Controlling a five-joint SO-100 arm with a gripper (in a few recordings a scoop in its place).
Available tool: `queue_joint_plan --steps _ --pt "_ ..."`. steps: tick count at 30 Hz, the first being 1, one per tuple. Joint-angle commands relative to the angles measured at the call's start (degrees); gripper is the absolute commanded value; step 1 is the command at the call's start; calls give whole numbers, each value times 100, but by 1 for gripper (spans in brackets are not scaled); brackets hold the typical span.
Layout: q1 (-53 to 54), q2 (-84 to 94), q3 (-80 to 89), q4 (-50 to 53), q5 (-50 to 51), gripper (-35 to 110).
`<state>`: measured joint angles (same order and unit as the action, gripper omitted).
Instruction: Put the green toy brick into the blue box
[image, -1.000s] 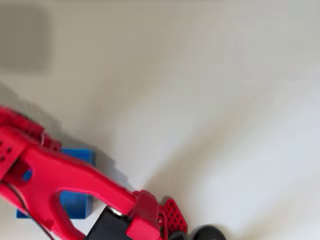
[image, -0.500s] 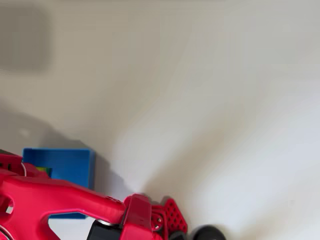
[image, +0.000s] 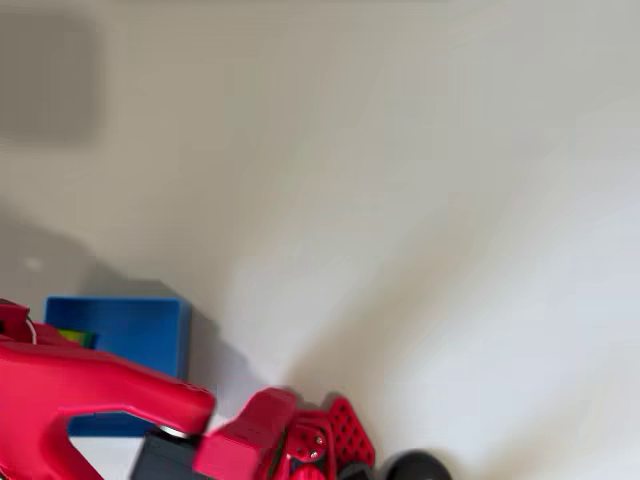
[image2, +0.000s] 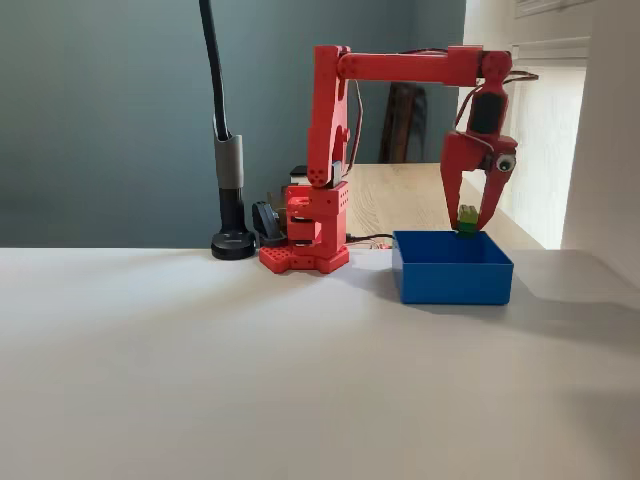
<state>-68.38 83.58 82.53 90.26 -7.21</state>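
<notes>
The end effector grips the green toy brick at its very fingertips, hanging just above the blue box, apparently near the far wall. Released from there, the brick may bounce off the rim onto the white worktop.

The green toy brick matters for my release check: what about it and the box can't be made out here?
- Overhead view: the red arm covers most of the green toy brick and the blue box's near side.
- Fixed view: the box's front wall hides its floor.
- Fixed view: the tool holds the brick, too small for studs.
</notes>
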Motion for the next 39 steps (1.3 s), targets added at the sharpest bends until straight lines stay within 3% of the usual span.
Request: queue_joint_plan --steps 1,6,11,17,23,29,39 --pt "-70 9 -466 0 -88 0" --pt "-88 0 -396 0 -299 0" --pt "-88 9 -299 26 -369 16" --pt "0 18 -299 185 -378 19" --pt "0 35 -290 229 -316 16" --pt "176 105 -606 229 70 0" --pt "1608 1468 -44 -448 -167 0"
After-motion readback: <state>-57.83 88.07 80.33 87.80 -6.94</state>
